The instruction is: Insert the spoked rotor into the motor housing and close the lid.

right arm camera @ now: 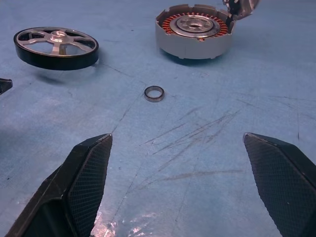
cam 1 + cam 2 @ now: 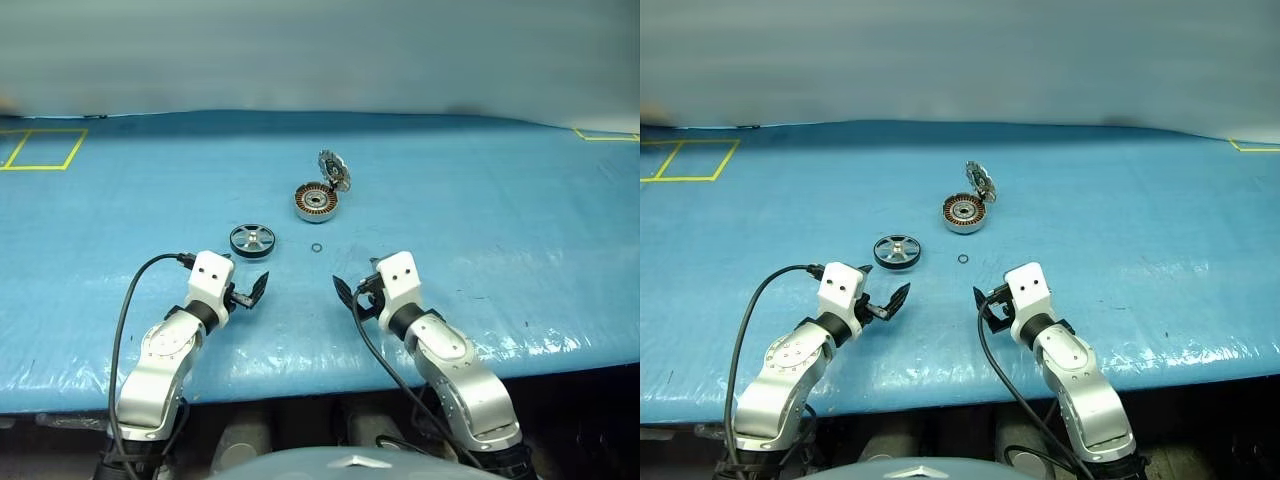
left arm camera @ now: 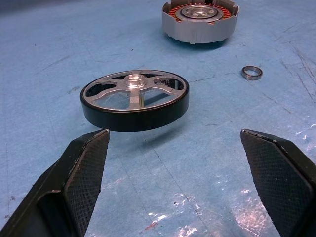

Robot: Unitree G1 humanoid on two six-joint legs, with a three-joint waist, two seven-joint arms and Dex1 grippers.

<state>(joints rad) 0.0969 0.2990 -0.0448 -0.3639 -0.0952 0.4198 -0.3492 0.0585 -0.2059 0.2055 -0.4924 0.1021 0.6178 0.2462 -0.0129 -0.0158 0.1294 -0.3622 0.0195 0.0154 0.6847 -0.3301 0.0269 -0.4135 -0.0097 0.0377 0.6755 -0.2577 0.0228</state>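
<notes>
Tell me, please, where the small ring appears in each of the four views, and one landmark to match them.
Left eye view: the ring lies on the blue cover, just below the housing, right of the rotor.
Right eye view: just below the housing, right of the rotor.
Left wrist view: upper right, beside the housing.
Right wrist view: centre, slightly left.
Shared landmark: the housing with copper windings.

A glossy blue sheet (image 2: 500, 230) covers the surface; yellow tape outlines (image 2: 40, 148) mark its far corners before a pale wall (image 2: 320, 50).
</notes>
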